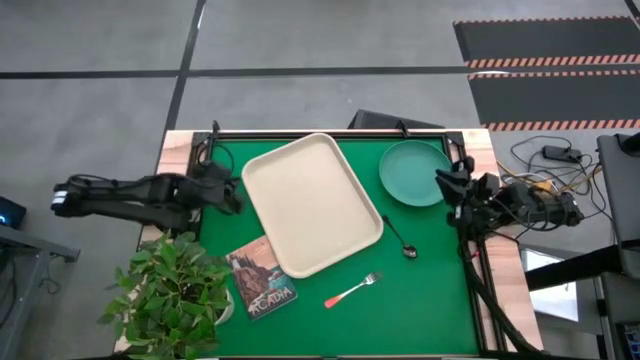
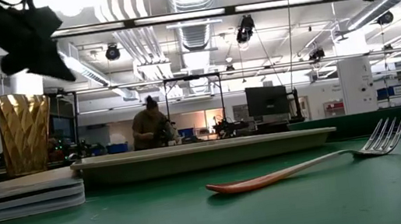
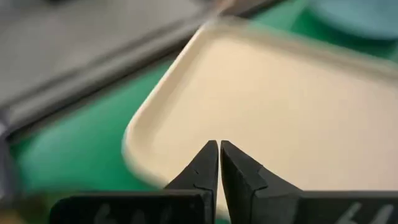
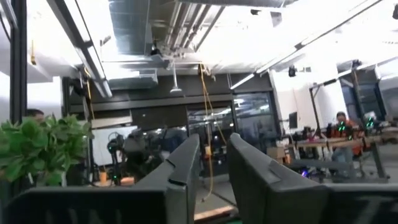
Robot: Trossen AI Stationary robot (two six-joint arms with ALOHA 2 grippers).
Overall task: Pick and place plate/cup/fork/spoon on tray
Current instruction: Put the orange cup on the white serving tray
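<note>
The cream tray [image 1: 312,203] lies in the middle of the green mat, and nothing is on it. The teal plate [image 1: 415,172] lies flat on the mat at the far right. The dark spoon [image 1: 400,238] lies just right of the tray. The pink-handled fork [image 1: 352,290] lies near the front edge and also shows in the low view [image 2: 303,167]. The amber cup [image 2: 25,133] stands upright at the left in the low view; the high view does not show it. My left gripper [image 1: 232,192] is shut and empty above the tray's left rim [image 3: 143,134]. My right gripper [image 1: 443,185] is slightly open beside the plate's right edge and touches nothing.
A picture-covered book [image 1: 260,277] lies in front of the tray's near left corner. A potted plant [image 1: 170,290] stands at the near left corner of the table. A person [image 2: 151,127] stands far back in the room. There is bare green mat at the front right.
</note>
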